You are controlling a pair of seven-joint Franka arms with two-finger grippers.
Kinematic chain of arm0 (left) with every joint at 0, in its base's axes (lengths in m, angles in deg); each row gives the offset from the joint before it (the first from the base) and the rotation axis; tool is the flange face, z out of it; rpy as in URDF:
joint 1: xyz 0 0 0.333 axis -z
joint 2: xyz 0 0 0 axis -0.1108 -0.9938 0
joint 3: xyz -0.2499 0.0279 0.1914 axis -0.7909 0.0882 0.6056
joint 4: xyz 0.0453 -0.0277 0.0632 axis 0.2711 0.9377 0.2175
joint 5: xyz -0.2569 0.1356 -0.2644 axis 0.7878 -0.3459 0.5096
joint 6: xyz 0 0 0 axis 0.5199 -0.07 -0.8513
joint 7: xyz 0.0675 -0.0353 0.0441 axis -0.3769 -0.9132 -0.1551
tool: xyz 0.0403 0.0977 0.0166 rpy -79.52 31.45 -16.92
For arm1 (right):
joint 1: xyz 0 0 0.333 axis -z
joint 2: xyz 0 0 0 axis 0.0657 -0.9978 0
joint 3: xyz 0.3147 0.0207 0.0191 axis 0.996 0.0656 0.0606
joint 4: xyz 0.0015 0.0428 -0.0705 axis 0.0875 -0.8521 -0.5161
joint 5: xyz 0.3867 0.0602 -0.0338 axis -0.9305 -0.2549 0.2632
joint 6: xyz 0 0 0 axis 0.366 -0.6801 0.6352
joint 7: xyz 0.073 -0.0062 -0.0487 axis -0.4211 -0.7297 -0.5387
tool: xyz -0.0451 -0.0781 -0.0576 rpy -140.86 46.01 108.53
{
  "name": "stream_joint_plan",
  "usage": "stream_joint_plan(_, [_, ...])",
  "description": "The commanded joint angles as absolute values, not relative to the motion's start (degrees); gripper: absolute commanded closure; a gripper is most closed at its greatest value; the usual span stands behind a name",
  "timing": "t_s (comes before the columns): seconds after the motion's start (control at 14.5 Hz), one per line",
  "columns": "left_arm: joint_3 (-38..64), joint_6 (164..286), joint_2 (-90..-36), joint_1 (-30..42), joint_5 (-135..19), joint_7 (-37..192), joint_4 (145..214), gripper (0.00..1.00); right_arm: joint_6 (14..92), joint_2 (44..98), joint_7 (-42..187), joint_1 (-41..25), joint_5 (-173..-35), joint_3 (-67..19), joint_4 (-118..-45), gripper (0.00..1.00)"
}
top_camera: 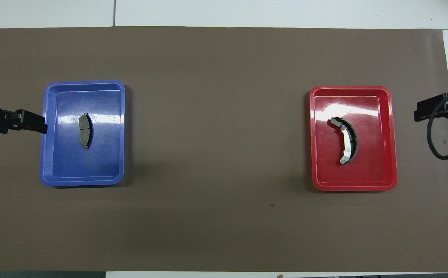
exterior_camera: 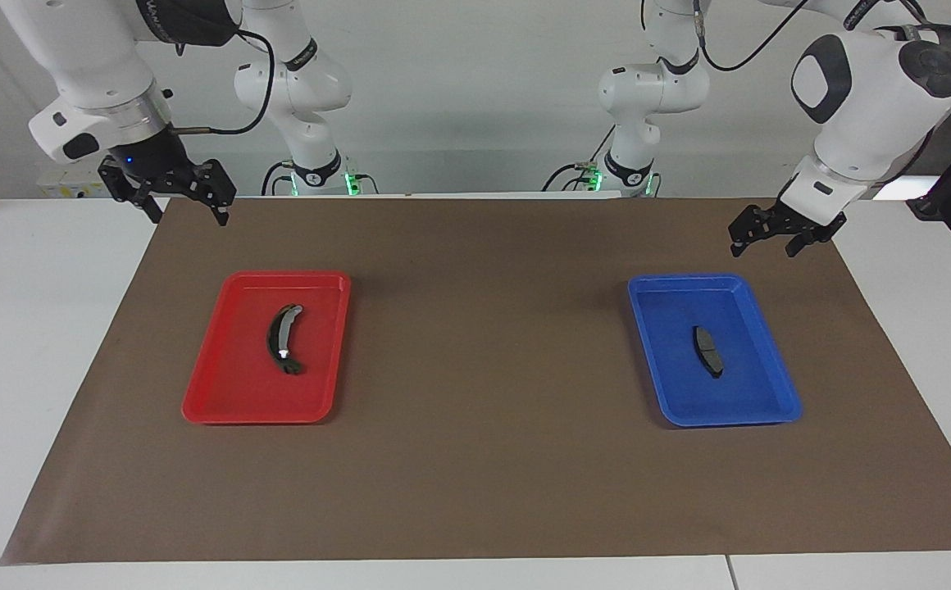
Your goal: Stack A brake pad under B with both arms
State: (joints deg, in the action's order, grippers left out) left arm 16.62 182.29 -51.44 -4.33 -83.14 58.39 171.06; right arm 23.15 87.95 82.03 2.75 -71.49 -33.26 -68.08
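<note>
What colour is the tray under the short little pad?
Blue tray, clearest in the overhead view.

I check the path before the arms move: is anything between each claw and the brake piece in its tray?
Nothing visible. The left claw is raised near the blue tray holding A brake pad; the right claw near the red tray holding B.

- We see glossy plastic on the blue tray (top_camera: 50, 127) and red tray (top_camera: 390, 135).
- We see matt brown paper on the surface (top_camera: 216, 116).
- We see B (top_camera: 350, 141) edged with bare metal.
</note>
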Motion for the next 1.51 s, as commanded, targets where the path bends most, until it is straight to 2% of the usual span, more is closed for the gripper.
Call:
stream_joint_plan(0.0, [16.39,183.06,-50.27,-4.69,-84.05,57.8,172.21,0.01,23.22,88.64,80.64,3.33,-71.58,-33.07,-68.93,0.0])
stream_joint_plan(1.17, [16.39,183.06,-50.36,-4.69,-84.05,57.89,172.21,0.01,23.74,89.08,80.82,3.42,-71.76,-33.07,-70.16,0.0])
stream_joint_plan(1.38, [16.39,183.06,-50.36,-4.69,-84.05,57.88,172.21,0.01,26.81,89.78,80.73,3.5,-71.85,-33.07,-73.4,0.0])
stream_joint_plan(1.44, [16.39,183.06,-50.36,-4.69,-84.05,57.89,172.21,0.01,30.39,90.3,80.73,3.42,-71.85,-33.15,-76.63,0.0])
